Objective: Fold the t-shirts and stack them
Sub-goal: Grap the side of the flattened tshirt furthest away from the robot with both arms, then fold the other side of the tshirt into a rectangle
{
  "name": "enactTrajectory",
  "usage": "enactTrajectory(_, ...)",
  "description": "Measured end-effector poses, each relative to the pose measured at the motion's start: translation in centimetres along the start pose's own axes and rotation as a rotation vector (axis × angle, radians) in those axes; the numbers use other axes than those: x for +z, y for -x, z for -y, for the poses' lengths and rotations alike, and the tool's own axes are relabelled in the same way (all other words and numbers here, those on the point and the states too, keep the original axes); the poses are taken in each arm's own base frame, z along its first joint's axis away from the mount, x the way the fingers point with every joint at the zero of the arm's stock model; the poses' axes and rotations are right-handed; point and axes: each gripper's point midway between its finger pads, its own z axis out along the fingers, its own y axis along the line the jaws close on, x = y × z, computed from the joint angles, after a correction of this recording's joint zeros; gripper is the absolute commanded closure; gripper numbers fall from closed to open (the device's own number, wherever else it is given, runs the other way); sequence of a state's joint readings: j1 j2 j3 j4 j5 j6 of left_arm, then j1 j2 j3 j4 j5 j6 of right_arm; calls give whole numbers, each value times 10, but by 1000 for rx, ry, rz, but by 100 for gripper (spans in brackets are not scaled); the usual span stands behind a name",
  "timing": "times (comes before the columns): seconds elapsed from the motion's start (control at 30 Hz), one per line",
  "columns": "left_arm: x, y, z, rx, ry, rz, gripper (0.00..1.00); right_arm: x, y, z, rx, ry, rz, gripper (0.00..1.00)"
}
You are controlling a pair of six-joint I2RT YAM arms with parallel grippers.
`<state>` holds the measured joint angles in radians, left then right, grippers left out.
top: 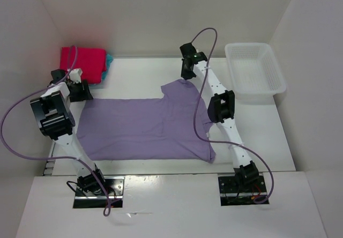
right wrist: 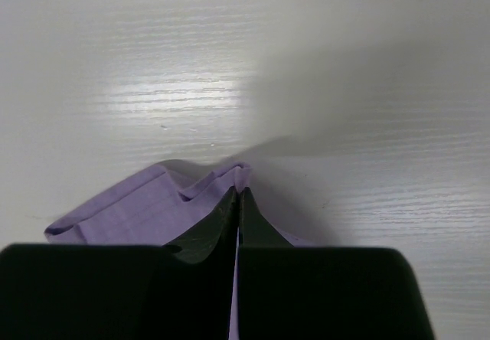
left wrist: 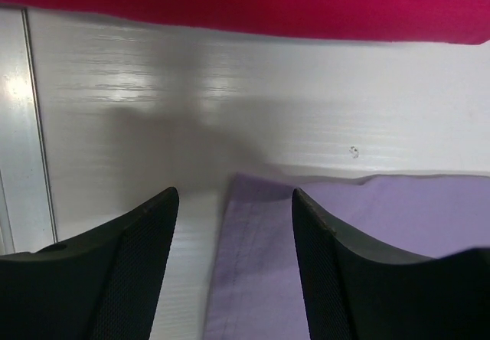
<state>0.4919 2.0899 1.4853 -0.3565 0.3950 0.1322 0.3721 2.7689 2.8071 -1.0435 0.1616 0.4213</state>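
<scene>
Flatly spread on the white worktop (top: pixel 260 136), the pale lavender cloth t-shirt (top: pixel 139 128) lies with its long axis running left to right in the top view. Its hem is toward the left arm, and its neck and sleeves point toward the right arm. The right end effector (right wrist: pixel 238 194) is pinched closed on a bunched fold of the far sleeve. The left end effector (left wrist: pixel 233 198) stands wide, the far hem corner showing between its jaws, ungripped. A folded magenta-red cloth shirt (top: pixel 81 61) sits in the far left corner over a turquoise blue shirt (top: pixel 109 62). A white plastic mesh basket (top: pixel 254 69) stands at the far right.
</scene>
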Motion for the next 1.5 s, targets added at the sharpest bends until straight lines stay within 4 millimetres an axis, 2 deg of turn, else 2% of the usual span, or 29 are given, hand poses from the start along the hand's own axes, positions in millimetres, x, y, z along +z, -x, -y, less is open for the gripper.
enactTrajectory(0.07,3,-2,8,40,48,-8,32,-2,-1,-5,-8,6,1,100)
enactTrajectory(0.23,12,-1,25,123,100,-25,41,-4,-5,-12,-19,10,-1,100)
enactTrajectory(0.4,12,-2,19,128,127,-22,43,-6,-3,-11,-19,2,7,100)
enactTrajectory(0.57,10,-3,11,125,158,-19,76,-9,-1,-10,-18,-1,12,100)
enactTrajectory(0.6,9,-3,10,121,161,-18,90,-9,-1,-10,-18,-1,12,100)
enactTrajectory(0.63,9,-4,10,114,157,-19,97,-10,0,-10,-18,-1,13,100)
enactTrajectory(0.67,8,-5,9,115,153,-20,100,-10,0,-10,-18,-1,12,100)
enactTrajectory(0.77,5,-8,12,138,136,-24,100,-16,-1,-9,-19,-2,4,100)
enactTrajectory(0.9,-11,-29,22,184,97,-60,100,-46,-11,-3,-32,-13,-45,100)
enactTrajectory(1.0,-31,-38,32,250,70,-71,100,-82,-26,1,-59,-26,-83,100)
enactTrajectory(1.07,-47,-34,38,301,58,-51,100,-108,-40,-1,-91,-29,-86,100)
enactTrajectory(1.23,-79,-19,50,426,54,13,100,-176,-94,0,-153,-6,-109,100)
enactTrajectory(1.37,-94,-35,53,497,45,-4,100,-213,-126,26,-112,10,-107,100)
enactTrajectory(1.5,-99,-65,55,545,35,-62,100,-227,-162,54,-50,3,-135,100)
